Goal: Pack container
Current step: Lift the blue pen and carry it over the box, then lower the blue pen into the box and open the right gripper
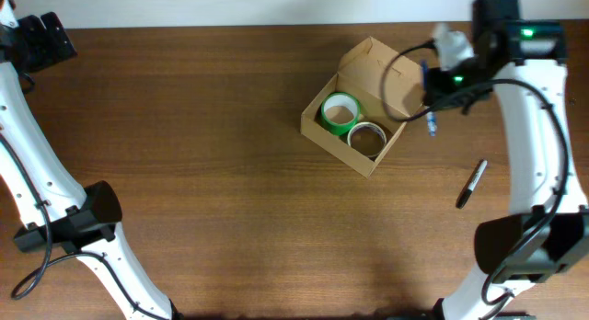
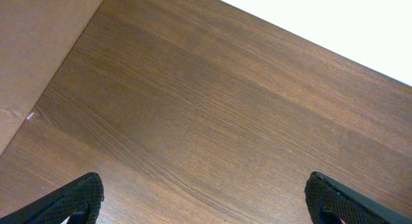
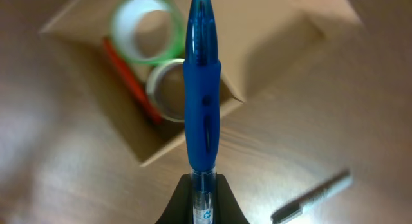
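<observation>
We see the R gripper (image 3: 201, 192) w/ jaws pinching a glossy blue plastic pen (image 3: 202, 89) just right of the container (image 1: 373, 70). The container is a tan cardboard box, flap up, centre-right on the wood-grain table (image 1: 202, 173). Inside are a green tape roll (image 1: 340, 111) & a pale roll (image 1: 366, 136). The L gripper (image 2: 206, 205) has its jaws spread wide above bare wood. A slim black marker (image 1: 471, 184) lies apart.

Dark wood-grain table (image 1: 230, 210) against a pale wall (image 1: 276, 5).
</observation>
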Robot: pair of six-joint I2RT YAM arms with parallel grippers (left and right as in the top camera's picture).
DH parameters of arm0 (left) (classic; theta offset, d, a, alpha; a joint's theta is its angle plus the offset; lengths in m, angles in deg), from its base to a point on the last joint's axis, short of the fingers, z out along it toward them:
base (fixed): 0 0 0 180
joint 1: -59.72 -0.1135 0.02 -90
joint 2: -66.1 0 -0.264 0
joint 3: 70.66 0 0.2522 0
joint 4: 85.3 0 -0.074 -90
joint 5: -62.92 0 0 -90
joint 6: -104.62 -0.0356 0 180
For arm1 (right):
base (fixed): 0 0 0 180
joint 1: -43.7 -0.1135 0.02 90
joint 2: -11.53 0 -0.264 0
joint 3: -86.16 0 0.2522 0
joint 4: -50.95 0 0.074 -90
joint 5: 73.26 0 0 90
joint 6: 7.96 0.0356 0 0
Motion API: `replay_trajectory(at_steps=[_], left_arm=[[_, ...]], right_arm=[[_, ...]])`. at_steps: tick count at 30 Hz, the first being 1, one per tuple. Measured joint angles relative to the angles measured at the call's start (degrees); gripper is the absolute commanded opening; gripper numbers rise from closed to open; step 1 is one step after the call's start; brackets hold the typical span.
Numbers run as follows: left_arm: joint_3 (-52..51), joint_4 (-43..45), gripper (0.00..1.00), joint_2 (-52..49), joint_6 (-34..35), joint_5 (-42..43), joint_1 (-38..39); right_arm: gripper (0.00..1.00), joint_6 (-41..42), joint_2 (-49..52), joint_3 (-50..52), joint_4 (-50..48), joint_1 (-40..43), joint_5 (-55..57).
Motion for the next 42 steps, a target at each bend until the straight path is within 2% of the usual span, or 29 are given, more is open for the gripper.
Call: replay_trajectory(at_steps=[6,13,31,42], left_arm=[[0.0,0.0,1.0,0.0,0.0,0.02,0.0],[0.0,0.0,1.0,0.0,-0.02,0.0,0.0],[0.0,0.0,1.0,0.0,0.0,0.0,0.0],[0.0,0.0,1.0,0.0,0.0,0.0,0.0]], right_arm=[[0.04,-7.28,0.02,-0.26,0.81,-9.84,1.03],[0.04,-9.99,1.31,-0.28,-0.2,-16.33,3.58],[0.04,-17.55,13.18,-0.31,-4.02,-17.14,6.14],[0.04,-19.1,19.21,-0.31,-4.68,-17.18,5.9]])
